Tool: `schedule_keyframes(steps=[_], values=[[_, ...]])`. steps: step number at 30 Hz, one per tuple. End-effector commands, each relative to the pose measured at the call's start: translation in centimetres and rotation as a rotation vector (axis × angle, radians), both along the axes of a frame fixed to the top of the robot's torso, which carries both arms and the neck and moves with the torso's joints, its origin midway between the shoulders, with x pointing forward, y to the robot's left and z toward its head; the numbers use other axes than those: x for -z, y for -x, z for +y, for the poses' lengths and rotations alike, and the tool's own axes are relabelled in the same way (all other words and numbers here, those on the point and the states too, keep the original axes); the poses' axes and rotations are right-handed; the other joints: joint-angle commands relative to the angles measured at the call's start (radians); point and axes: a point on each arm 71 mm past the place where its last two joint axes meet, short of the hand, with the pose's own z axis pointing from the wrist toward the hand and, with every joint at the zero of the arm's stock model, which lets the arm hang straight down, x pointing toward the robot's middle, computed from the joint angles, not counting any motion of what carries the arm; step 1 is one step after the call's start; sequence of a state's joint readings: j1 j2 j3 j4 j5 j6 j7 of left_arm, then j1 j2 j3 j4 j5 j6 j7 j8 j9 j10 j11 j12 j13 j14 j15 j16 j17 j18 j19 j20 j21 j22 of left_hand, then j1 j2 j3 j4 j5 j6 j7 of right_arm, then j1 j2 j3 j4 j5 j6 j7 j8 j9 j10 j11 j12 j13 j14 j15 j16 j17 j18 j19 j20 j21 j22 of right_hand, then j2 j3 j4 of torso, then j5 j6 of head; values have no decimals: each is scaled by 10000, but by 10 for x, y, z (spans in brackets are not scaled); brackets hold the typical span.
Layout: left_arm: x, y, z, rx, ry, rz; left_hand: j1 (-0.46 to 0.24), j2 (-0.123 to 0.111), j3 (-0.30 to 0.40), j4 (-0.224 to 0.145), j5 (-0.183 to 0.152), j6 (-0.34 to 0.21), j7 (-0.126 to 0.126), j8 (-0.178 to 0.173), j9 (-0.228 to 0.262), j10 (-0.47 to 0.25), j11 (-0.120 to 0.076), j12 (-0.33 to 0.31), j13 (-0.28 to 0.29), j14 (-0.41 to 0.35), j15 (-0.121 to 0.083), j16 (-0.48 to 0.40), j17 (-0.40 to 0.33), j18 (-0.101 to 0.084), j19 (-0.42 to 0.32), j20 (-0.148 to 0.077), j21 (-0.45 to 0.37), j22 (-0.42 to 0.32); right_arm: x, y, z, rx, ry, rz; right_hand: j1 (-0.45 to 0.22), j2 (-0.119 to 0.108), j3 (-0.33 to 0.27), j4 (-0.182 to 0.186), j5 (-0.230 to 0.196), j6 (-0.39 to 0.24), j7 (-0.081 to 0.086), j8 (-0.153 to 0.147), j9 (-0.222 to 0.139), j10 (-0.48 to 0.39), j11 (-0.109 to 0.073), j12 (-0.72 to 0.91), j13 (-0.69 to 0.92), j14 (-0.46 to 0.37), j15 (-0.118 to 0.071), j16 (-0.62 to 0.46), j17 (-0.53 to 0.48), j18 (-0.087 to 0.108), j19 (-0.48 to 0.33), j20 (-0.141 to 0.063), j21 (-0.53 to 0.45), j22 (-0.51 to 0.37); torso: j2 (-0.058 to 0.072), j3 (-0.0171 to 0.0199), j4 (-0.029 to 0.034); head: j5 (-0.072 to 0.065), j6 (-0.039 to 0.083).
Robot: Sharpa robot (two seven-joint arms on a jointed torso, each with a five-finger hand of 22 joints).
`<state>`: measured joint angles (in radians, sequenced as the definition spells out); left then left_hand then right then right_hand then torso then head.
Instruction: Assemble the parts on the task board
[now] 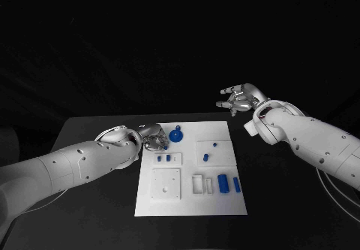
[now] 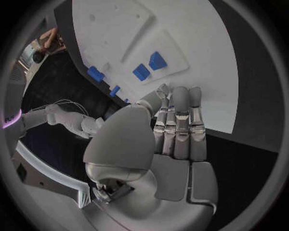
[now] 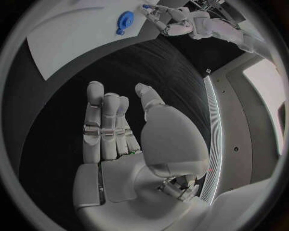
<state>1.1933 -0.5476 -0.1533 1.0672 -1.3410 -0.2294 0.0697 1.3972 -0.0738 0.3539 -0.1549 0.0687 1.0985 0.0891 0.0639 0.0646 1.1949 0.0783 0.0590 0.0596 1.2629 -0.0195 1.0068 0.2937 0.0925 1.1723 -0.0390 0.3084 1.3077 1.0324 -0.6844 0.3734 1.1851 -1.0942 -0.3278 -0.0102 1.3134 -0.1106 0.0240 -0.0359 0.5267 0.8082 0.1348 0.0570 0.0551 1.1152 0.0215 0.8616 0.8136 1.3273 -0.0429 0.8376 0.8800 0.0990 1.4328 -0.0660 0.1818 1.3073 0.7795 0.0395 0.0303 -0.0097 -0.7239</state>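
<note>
The white task board (image 1: 191,200) lies in the middle of the black table. A round blue part (image 1: 176,136) sits near its far edge, also seen as the round blue part (image 3: 124,22). Small blue pieces (image 1: 164,157) lie by the left edge, and two blue cylinders (image 1: 222,183) lie near the right edge. My left hand (image 1: 152,137) is at the board's far left corner, fingers close together (image 2: 175,125), with a small blue part (image 3: 146,6) at its fingertips. My right hand (image 1: 239,100) hangs raised beyond the far right corner, fingers apart (image 3: 114,130), holding nothing.
A white square plate (image 1: 166,183) with small holes sits at the board's near left. Two more small blue pieces (image 1: 205,156) stand in a raised white block at the centre right. Black table (image 1: 98,213) surrounds the board on all sides.
</note>
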Motion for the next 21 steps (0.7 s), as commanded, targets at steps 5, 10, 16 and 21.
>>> schedule_keyframes(steps=[5, 10, 16, 21], values=[[0, 0, 2, -22, 61, -38, 46, -141, 93, -7, 5, -47, 27, -14, -10, -77, 19, -2, -9, -47, 45, 19, -37, 104, -3, 44, -8, 229, 0, 0, 1, -119, -6, -2, -103, -4, 38, -20, 65, 0, 0, -20, 5, -46, -11, 46, 4, -23, -33, 29, -5, 126, 46, 14, 2, 177, -4, -2, -2, 3, -9], [0, 0, 6, -92, 16, -34, 93, -153, 144, -36, 43, -38, 38, -13, -10, -86, 26, 0, -8, -51, 42, 34, -56, 117, -55, 39, 94, 233, 1, 0, 0, -100, 3, 3, -103, -4, 38, -20, 65, 0, 0, -20, 5, -46, -11, 46, 4, -23, -33, 29, -5, 126, 46, 14, 2, 177, -1, -2, 2, -7, -5], [0, -1, 12, -232, -25, -86, 154, -166, 218, -88, 77, -76, 68, -15, -11, -92, 33, -1, -9, -62, 42, 43, -88, 145, -165, 39, 352, 235, 1, 0, -2, -87, 15, 18, -99, 4, 40, -36, 61, 44, -3, -17, 8, -49, -13, 44, 2, -24, -34, 27, -4, 124, 47, 14, -3, 178, -1, -5, 1, -3, -3], [-2, -2, 20, -431, 87, -187, 156, -205, 245, -102, 85, -102, 92, -17, -13, -114, 46, 0, -8, -196, 55, -93, -153, 138, -281, 55, 400, 221, 2, 1, -2, -189, 21, 61, -95, 124, 212, -266, -111, 871, -76, -3, 32, 31, -89, -620, -622, -25, -82, 7, -22, 101, 34, -19, -12, 181, 4, -7, -3, -47, 54]])
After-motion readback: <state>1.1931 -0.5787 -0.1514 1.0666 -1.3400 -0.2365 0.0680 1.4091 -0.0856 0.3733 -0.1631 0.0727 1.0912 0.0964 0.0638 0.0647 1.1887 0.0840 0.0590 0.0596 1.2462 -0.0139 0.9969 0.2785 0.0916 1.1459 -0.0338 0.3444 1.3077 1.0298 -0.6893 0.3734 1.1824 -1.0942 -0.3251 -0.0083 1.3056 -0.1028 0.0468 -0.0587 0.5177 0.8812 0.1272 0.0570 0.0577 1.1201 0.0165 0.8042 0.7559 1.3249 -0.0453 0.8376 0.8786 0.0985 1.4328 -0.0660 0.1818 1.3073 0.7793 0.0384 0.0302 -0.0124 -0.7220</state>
